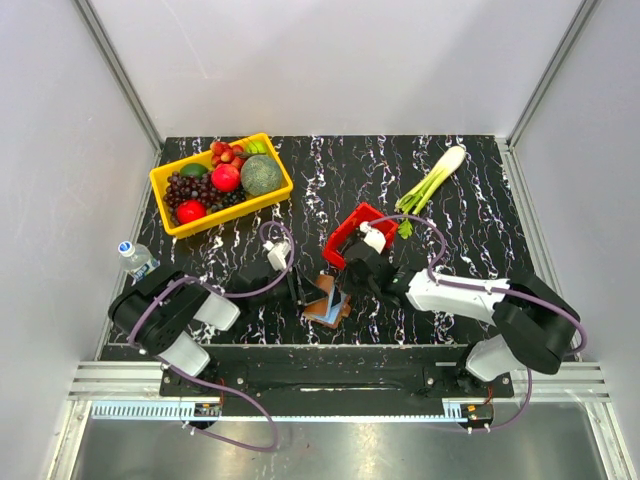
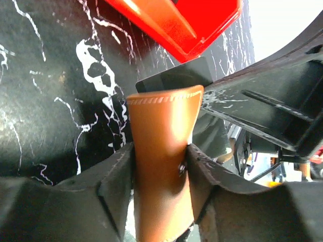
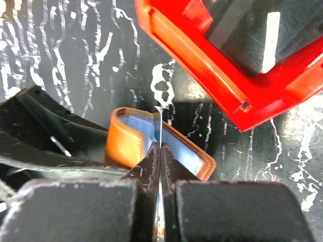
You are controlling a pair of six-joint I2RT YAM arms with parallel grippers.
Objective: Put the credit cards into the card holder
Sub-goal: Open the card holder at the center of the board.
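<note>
Two grippers are hovering over the black marbled table (image 1: 460, 200). The left gripper (image 2: 159, 166) is pinching a flap of the small brown leather card holder (image 2: 162, 118). The right gripper (image 3: 160, 154) is squeezing a thin plastic credit card (image 3: 159, 123) edge-on, right over the holder's open blue inside.

Bright, even overhead light on the table (image 1: 480, 200), shadows short and soft. Left wrist view: a broad sheen on the holder (image 2: 161, 151), blown-out white at top right, foreground blurred. Right wrist view: glare on the bin (image 3: 202, 70), a glint along the card (image 3: 159, 126) edge.
</note>
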